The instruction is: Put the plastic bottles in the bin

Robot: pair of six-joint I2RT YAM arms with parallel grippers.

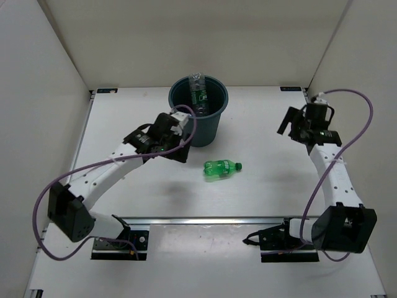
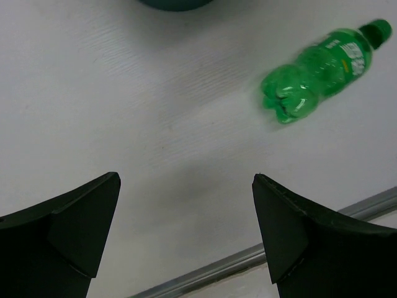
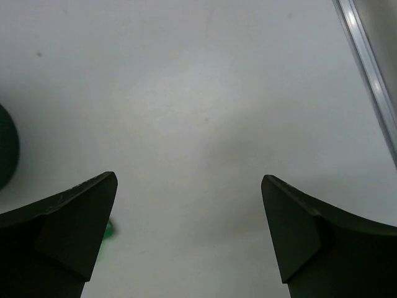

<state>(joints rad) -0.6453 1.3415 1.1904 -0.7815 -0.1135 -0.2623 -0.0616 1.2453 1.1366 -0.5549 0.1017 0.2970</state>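
The dark teal bin (image 1: pixel 200 118) stands at the back middle of the table. A clear bottle with a dark green label (image 1: pixel 197 90) stands inside it, its base up at the rim. The green bottle (image 1: pixel 221 168) lies on its side in front of the bin, cap to the right; it also shows in the left wrist view (image 2: pixel 322 67). My left gripper (image 1: pixel 176 151) is open and empty, just left of the bin and left of the green bottle (image 2: pixel 186 186). My right gripper (image 1: pixel 287 121) is open and empty over bare table at the right (image 3: pixel 189 186). The other bottles are hidden.
White walls close the table at the back and both sides. A metal rail (image 1: pixel 211 219) runs along the near edge between the arm bases; it also shows in the left wrist view (image 2: pixel 248 257). The bin's edge shows in the right wrist view (image 3: pixel 6 146).
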